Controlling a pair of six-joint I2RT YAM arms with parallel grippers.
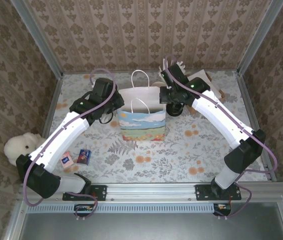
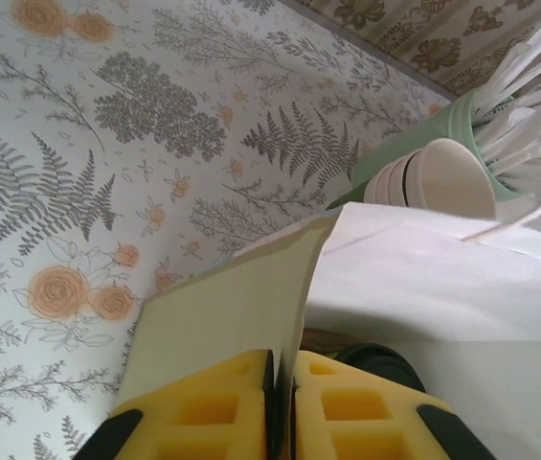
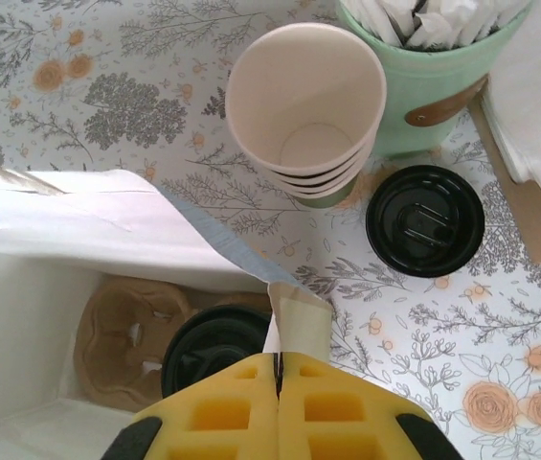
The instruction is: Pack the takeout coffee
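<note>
The paper bag (image 1: 142, 117) with a landscape print stands open at mid-table. Inside it lies the takeout coffee: a brown pulp carrier tray (image 3: 122, 340) with a black-lidded cup (image 3: 213, 350) seated in it. My left gripper (image 2: 284, 369) is shut on the bag's left wall (image 2: 222, 316), the paper pinched between the yellow fingers. At the bag's right corner, my right gripper (image 3: 278, 369) is shut on a folded flap of the rim (image 3: 301, 321). From above, the left gripper (image 1: 117, 111) and the right gripper (image 1: 167, 107) flank the bag's mouth.
Behind the bag stand a stack of cream paper cups (image 3: 305, 101), a green cup of white sticks (image 3: 423, 67), a loose black lid (image 3: 425, 220) and white napkins (image 3: 538, 125). A white plush toy (image 1: 21, 147) and two small packets (image 1: 76, 159) lie near left.
</note>
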